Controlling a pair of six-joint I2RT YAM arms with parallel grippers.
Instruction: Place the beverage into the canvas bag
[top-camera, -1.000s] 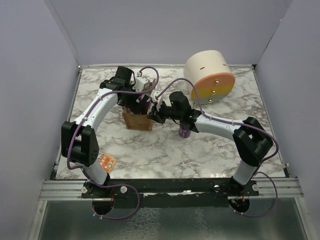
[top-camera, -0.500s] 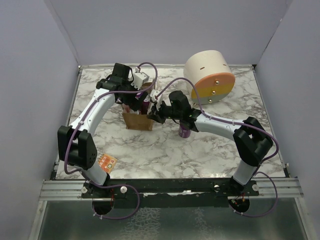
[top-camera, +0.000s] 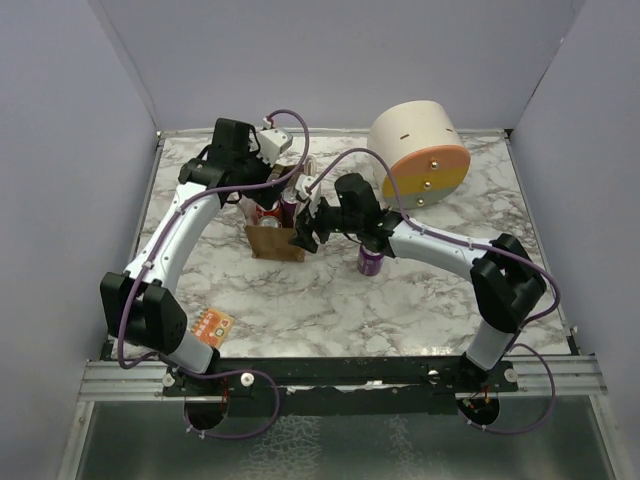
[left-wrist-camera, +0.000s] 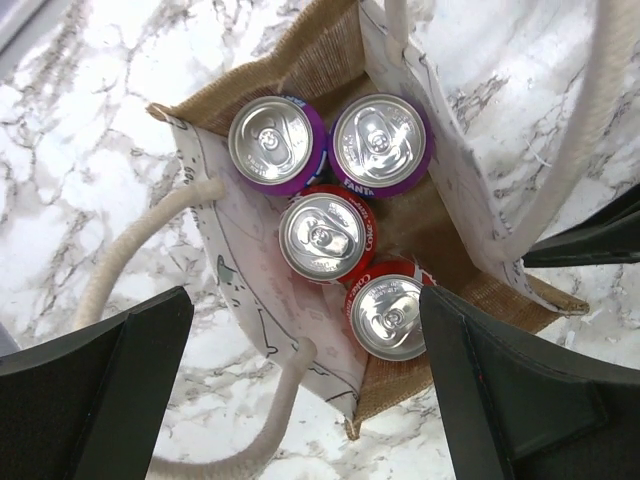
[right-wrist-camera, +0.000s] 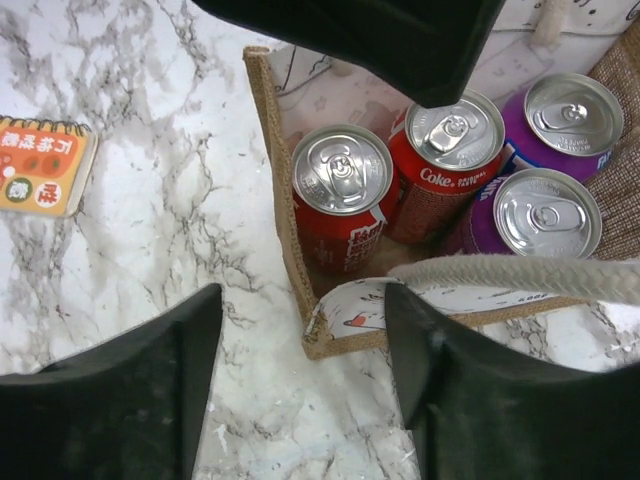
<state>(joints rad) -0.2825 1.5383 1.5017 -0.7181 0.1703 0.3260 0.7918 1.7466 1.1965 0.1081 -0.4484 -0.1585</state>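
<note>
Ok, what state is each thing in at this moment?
canvas bag: upright, mouth open.
four cans: upright, sealed, inside the bag.
purple can: on the table, outside the bag.
left gripper: jaws open, empty, above the bag.
right gripper: jaws open, empty, at the bag's edge.
cream cylinder: lying on its side.

canvas bag (top-camera: 275, 243): 4 cans (left-wrist-camera: 325, 235) inside (upright) | 1 can (top-camera: 370, 262) to its right

We're reading "Coke" on a red can (right-wrist-camera: 440, 165) in the canvas bag (right-wrist-camera: 283, 200), and "FANTA" on a purple can (left-wrist-camera: 380, 140) beside it.
</note>
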